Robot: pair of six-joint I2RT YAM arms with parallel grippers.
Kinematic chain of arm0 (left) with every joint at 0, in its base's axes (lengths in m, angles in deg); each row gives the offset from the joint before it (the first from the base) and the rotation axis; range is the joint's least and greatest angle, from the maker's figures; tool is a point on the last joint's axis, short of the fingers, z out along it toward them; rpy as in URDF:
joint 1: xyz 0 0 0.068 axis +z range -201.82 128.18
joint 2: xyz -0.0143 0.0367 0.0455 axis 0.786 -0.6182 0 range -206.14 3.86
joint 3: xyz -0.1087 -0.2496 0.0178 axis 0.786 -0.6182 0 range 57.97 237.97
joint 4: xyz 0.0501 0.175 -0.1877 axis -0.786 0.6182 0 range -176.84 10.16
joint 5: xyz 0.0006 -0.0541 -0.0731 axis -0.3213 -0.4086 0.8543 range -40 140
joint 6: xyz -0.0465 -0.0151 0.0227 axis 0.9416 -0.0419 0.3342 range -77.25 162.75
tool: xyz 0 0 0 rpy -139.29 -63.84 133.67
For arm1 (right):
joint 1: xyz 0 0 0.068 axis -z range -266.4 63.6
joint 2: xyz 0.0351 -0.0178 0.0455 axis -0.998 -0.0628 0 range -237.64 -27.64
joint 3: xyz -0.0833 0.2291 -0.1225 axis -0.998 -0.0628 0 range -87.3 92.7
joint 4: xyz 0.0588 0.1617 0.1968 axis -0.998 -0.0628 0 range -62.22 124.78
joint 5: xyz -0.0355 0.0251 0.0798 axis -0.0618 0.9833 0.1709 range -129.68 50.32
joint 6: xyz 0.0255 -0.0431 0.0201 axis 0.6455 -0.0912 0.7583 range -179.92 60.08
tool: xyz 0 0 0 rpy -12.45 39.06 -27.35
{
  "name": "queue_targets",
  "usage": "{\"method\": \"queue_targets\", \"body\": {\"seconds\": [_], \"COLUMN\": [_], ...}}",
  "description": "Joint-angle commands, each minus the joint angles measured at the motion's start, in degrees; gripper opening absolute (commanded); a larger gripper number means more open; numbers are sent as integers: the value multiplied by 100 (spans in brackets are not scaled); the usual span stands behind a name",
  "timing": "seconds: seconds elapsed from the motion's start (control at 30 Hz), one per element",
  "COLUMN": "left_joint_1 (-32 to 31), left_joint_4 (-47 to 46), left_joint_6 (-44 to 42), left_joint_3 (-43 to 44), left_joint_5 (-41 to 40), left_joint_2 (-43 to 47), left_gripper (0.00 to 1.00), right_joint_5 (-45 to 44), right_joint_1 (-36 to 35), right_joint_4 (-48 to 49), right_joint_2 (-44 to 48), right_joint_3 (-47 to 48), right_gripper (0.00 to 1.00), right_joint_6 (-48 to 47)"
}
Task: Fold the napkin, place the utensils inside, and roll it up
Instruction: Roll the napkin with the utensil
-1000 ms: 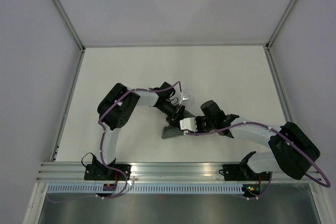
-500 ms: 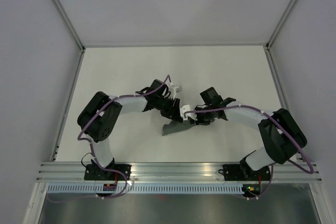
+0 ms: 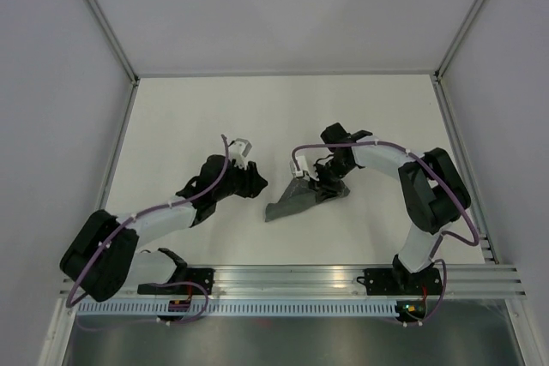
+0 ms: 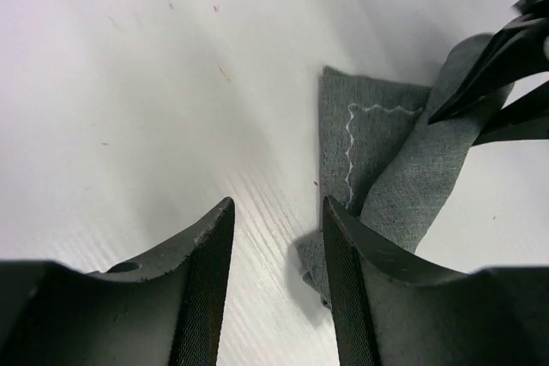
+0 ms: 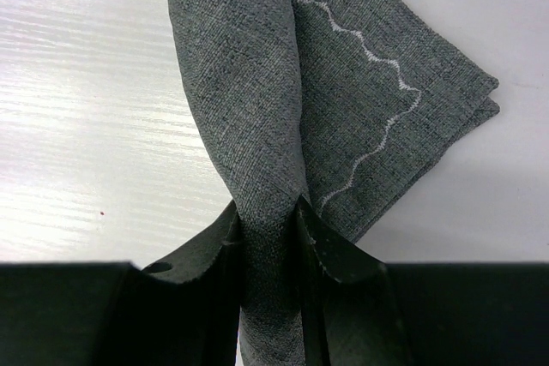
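Observation:
The napkin is a dark grey rolled bundle lying on the white table, its folded corner with the pale wavy stitching spread flat. My right gripper is shut on the rolled part, which fills the gap between its fingers. My left gripper stands open just left of the napkin, with only bare table between its fingers. The cloth's edge lies beside its right finger. The right gripper's dark fingertips show at the roll's far end. The utensils are hidden.
The white table is bounded by metal rails at the left, right and near edge. Both arm bases sit at the near rail.
My left gripper has opened, let go of the napkin and drawn back to the left. My right gripper has stayed almost in place, keeping hold of the roll.

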Motion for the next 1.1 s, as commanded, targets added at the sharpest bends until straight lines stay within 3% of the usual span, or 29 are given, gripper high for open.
{"method": "queue_targets", "body": {"seconds": [0.0,0.13,0.43,0.7,1.07], "left_joint_1": [-56,-555,-2199,-2701,-3000], "left_joint_4": [-1107,-748,-87,-280,-228], "left_joint_6": [-158,-905,-2383,-2910,-3219], "left_joint_3": [-403,-239,677,932,1433], "left_joint_5": [-744,-833,-2010,-2143,-1677], "left_joint_2": [780,1106,123,-739,-1697], "left_gripper": [52,55,58,58,59], "right_joint_5": [253,297,482,491,394], "right_joint_1": [28,63,142,177,213], "right_joint_4": [-867,-1052,-1719,-1817,-1773], "right_joint_2": [-546,-828,-1566,-1813,-1979], "right_joint_3": [309,583,1383,1638,1699], "right_gripper": [32,32,34,33,33], "right_joint_6": [-235,-183,-209,-104,-7]}}
